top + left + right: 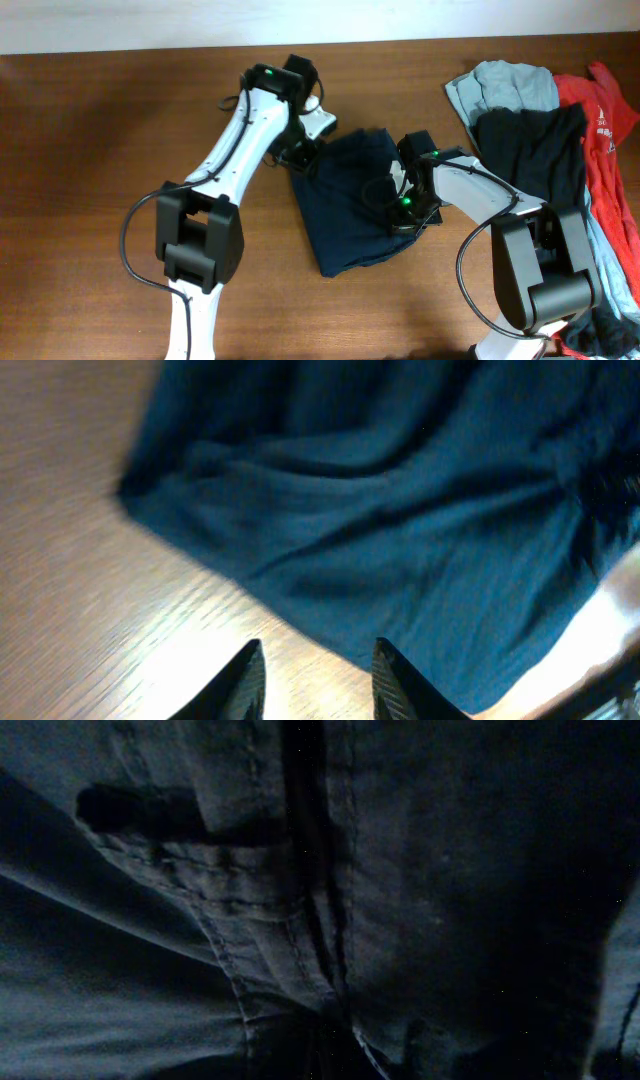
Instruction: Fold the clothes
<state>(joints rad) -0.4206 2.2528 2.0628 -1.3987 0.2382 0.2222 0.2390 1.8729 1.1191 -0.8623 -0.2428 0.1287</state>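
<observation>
Navy-blue shorts [345,205] are lying bunched near the middle of the brown wooden tabletop [100,150], between the two arms. The cloth is spreading from a wider upper part down to a narrower lower end, with soft creases running across it.

The left claw [318,685] is hovering at the upper left edge of the shorts. In the left wrist view its two dark fingers [247,678] are standing spread apart. One is showing over bare wood and the other over the hem of the cloth, and nothing is sitting between them.

The right claw [405,205] is reaching down onto the right side of the shorts, its tip sitting against the cloth in the overhead view. The right wrist camera is showing only dark fabric at very close range, with stitched seams and a pocket edge. Its fingers are not showing, so I cannot tell whether this claw is spread or pinching the cloth.

Off to the right, apart from the shorts, a pale blue-grey garment [505,85], a black garment [530,145] and a red shirt [612,140] are lying heaped together.
</observation>
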